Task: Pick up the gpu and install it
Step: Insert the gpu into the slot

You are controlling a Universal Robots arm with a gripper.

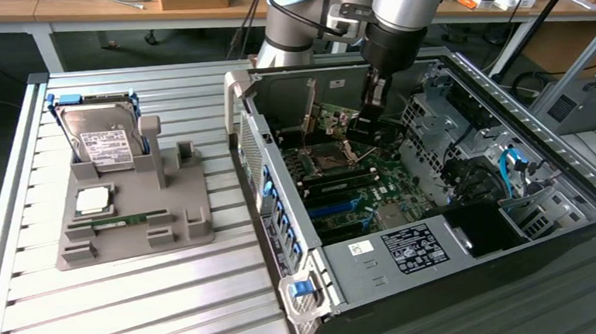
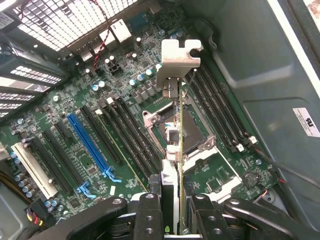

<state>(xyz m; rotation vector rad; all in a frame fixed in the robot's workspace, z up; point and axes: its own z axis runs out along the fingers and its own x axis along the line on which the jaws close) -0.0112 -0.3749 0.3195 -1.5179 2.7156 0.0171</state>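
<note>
My gripper (image 2: 175, 220) is down inside the open computer case (image 1: 280, 215) and is shut on the gpu (image 2: 176, 130). In the wrist view the thin green card is edge-on, and its silver end bracket (image 2: 178, 57) points away from the fingers (image 2: 149, 215). The card hangs over the motherboard (image 2: 75, 100), above the processor socket (image 2: 192, 132) and apart from the board. A blue expansion slot (image 2: 90, 142) and several black slots lie beside it. In the exterior view the gripper (image 1: 369, 114) stands near the case's back wall with the gpu (image 1: 343, 122) in it.
On the slatted table at the exterior view's left, a grey holder (image 1: 183, 228) carries a hard drive (image 1: 104, 140), a processor chip (image 1: 93, 199) and a memory stick (image 1: 115, 221). Drive cages and cables (image 1: 515, 169) crowd the case's right side.
</note>
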